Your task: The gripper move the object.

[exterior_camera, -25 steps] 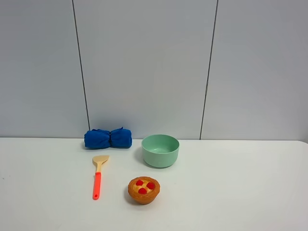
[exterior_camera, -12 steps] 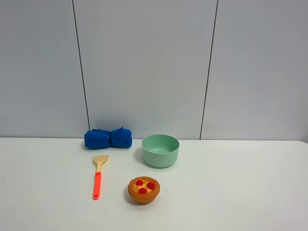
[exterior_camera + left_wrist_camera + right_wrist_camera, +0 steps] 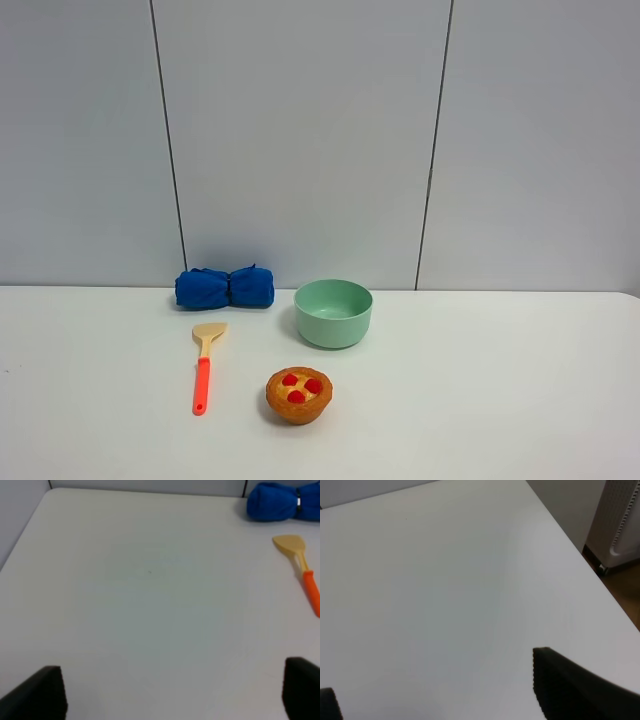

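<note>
**A:** What sits nearest on the white table (image 3: 480,400)?

**B:** A small toy fruit tart (image 3: 298,394), with a golden-brown crust and three red berries on top, sits closest to the front, a little left of centre. Just to its left lies a spatula (image 3: 204,369) with an orange-red handle and a pale wooden blade; the blade points toward the far wall.

**A:** And behind those?

**B:** A mint-green bowl (image 3: 333,312) stands upright, behind and slightly right of the tart, apart from it. Farther back and to the left, a rolled blue cloth (image 3: 225,287) lies close against the grey panelled wall (image 3: 300,140), just beyond the spatula's blade.

**A:** Where are the grippers?

**B:** Neither arm shows in the high view. The left gripper (image 3: 175,695) hangs over bare table on the left side, its two dark fingertips (image 3: 42,692) spread wide with nothing between them; the spatula and cloth lie well off toward the far right of it. The right gripper (image 3: 435,692) hangs over the bare right side of the table near its edge, fingers likewise set wide and empty.

**A:** Is anything touching an object?

**B:** No, both grippers are well apart from all four items.
</note>
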`<control>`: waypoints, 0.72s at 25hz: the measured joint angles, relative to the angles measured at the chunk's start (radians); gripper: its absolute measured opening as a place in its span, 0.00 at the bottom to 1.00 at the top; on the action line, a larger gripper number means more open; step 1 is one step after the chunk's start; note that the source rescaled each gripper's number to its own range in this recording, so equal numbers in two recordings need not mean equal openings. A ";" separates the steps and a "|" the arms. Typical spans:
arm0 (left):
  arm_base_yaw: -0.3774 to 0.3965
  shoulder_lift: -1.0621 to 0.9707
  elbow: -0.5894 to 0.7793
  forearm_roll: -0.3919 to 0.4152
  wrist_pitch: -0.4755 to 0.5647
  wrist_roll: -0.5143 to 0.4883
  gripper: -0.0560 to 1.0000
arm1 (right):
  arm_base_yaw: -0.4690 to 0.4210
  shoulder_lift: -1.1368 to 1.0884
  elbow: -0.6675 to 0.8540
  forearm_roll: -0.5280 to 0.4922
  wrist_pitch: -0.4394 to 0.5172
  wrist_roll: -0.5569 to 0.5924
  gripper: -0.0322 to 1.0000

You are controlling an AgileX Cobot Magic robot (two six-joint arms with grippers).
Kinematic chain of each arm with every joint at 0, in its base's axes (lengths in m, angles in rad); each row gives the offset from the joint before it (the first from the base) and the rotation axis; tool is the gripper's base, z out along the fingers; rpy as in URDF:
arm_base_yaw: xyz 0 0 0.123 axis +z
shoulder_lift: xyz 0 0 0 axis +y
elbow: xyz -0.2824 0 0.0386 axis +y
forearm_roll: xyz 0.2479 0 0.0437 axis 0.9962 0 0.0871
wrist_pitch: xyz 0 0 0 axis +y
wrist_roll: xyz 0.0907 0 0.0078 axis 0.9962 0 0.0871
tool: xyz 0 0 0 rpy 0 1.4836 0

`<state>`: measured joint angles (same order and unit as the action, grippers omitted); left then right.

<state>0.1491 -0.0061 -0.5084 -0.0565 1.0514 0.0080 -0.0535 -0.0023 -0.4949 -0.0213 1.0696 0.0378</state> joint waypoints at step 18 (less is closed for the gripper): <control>0.000 0.000 0.000 -0.001 0.000 0.000 1.00 | 0.000 0.000 0.000 0.000 0.000 0.000 0.74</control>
<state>0.1491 -0.0061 -0.5084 -0.0574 1.0514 0.0080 -0.0535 -0.0023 -0.4949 -0.0213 1.0696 0.0378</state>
